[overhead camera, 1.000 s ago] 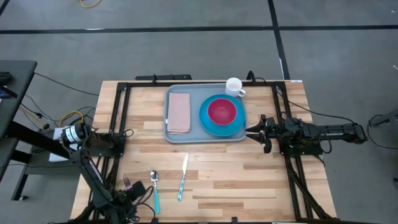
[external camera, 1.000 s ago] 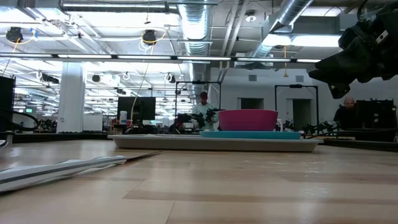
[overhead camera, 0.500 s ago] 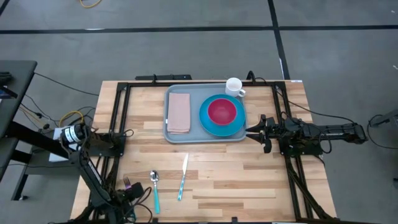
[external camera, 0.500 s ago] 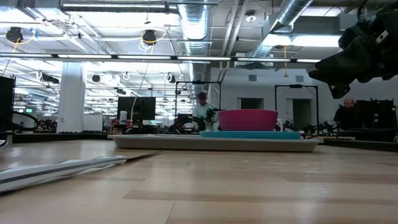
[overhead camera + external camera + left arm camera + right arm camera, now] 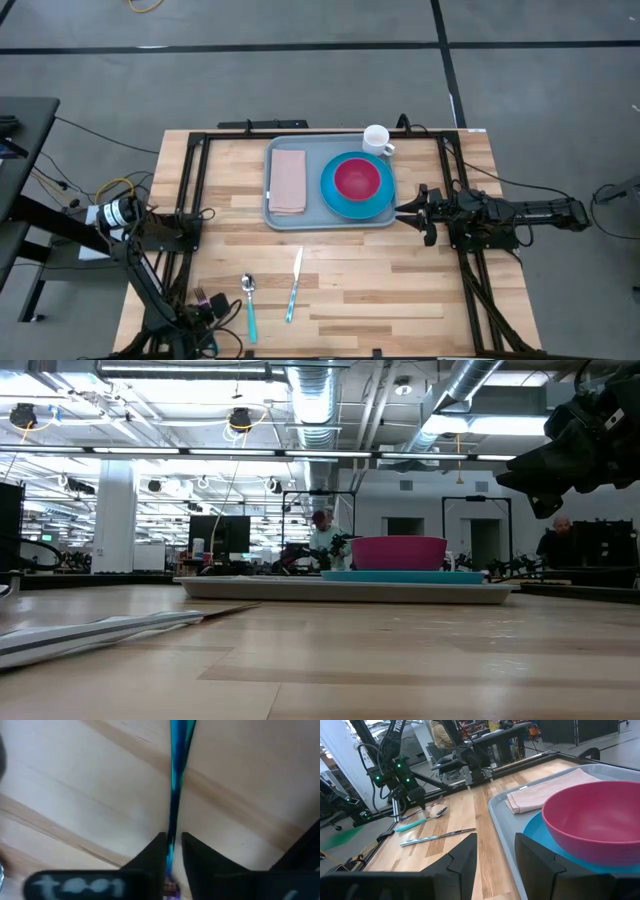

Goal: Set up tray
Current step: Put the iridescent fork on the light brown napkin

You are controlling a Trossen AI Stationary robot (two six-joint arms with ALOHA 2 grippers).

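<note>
The grey-blue tray [image 5: 313, 216] lies at the table's far middle. It carries a folded pink napkin [image 5: 288, 181] and a blue plate [image 5: 333, 201] with a pink bowl [image 5: 357, 178] on it. A white cup [image 5: 376, 139] stands at the tray's far right corner. A teal-handled spoon [image 5: 249, 304] and a knife [image 5: 294, 285] lie near the front edge. At the near left, my left gripper [image 5: 173, 851] points down over a teal-handled fork [image 5: 176, 775], shut on it. My right gripper [image 5: 408, 210] waits open and level beside the tray's right edge. My left gripper pinches the fork's thin teal handle [image 5: 172, 831] between its two fingers, close to the purple-tinted head end. The fingers [image 5: 156, 851] come from above, pointing down, and lie across the handle. The fork lies flat on the wooden table.
Black frame rails [image 5: 190, 180] run along the table's left, far and right sides. Bare wood [image 5: 380, 290] lies between the tray and the front edge, right of the knife. People and benches show in the room beyond the table.
</note>
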